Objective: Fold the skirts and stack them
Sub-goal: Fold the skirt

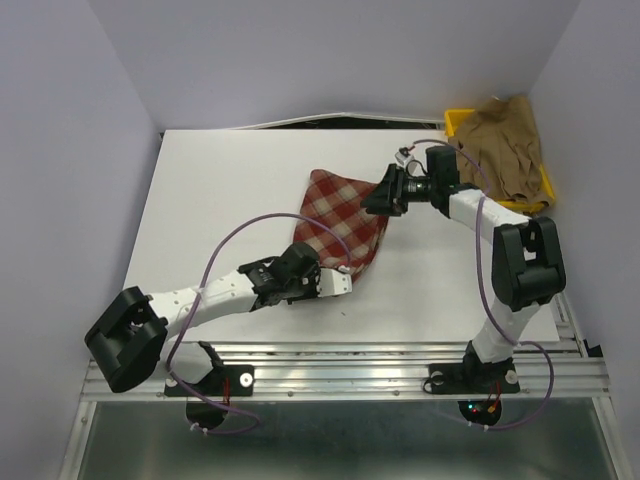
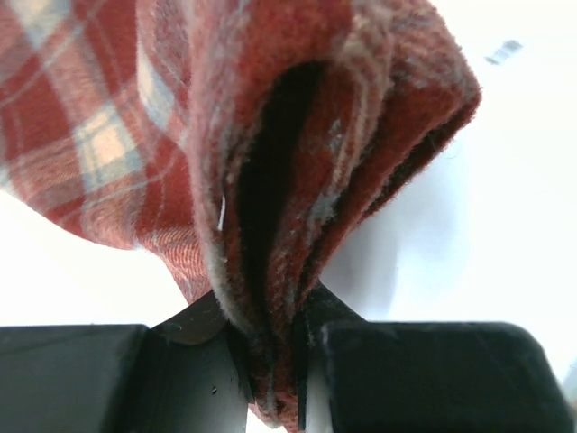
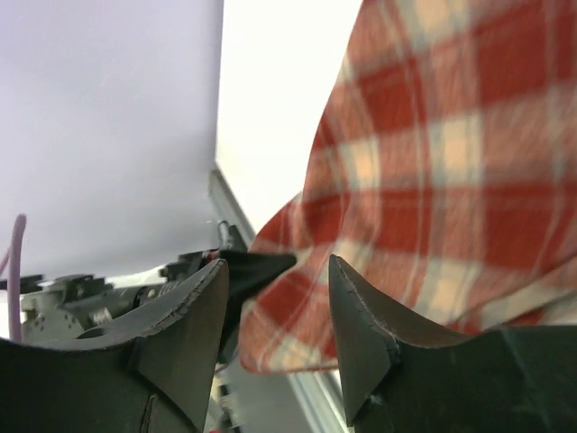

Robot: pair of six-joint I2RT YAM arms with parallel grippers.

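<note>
Pinching a bunched fold of the plaid skirt (image 1: 340, 225), my left hand (image 1: 342, 285) is clenched on several layers of cloth at the skirt's near corner. The left wrist view shows thick red-and-cream edges squeezed between the two fingers. My right hand (image 1: 384, 197) sits at the skirt's far right corner with its jaws apart. In the right wrist view the check pattern lies beyond the gap and nothing is gripped. The skirt itself lies around the middle of the worktop (image 1: 220, 200), a little toward the right edge. I cannot tell how much of it is lifted clear. The tan skirt (image 1: 505, 140) is heaped in the yellow tray (image 1: 458, 120) at the far right corner, well apart from both hands.

I judge the plaid cloth to be light, soft and slightly fuzzy. It should not slide out of a firm pinch, but it will sag and swing from any single hold. Its folded edge is bulky, so a shallow bite may catch only the outer layers and let the inner ones drop. I would take it close to an edge, through every layer, with the two hands on matching corners so the fold falls straight. The tan skirt looks larger and limper. I expect it to need spreading flat on the worktop before any fold will hold.
</note>
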